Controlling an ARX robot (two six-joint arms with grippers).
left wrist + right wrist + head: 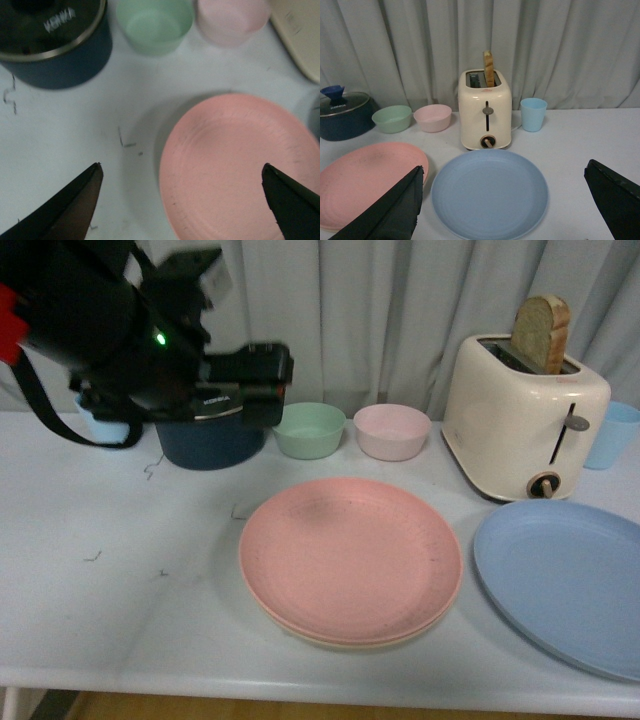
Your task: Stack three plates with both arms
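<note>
The pink plate [350,555] lies mid-table on top of the beige plate [340,643], of which only a thin rim shows underneath. To their right the light blue plate [565,580] rests alone on the table. In the left wrist view my left gripper [181,166] hangs open above the pink plate's [240,165] left part, with nothing between its fingers. In the right wrist view my right gripper [504,167] is open, held back in front of the blue plate [490,192], also holding nothing. The right arm does not show in the front view.
Along the back stand a dark blue lidded pot [210,445], a green bowl [310,430], a pink bowl [392,431], and a cream toaster [525,415] holding a bread slice. A light blue cup [612,435] stands at the far right. The table's front edge [300,690] runs close below the plates.
</note>
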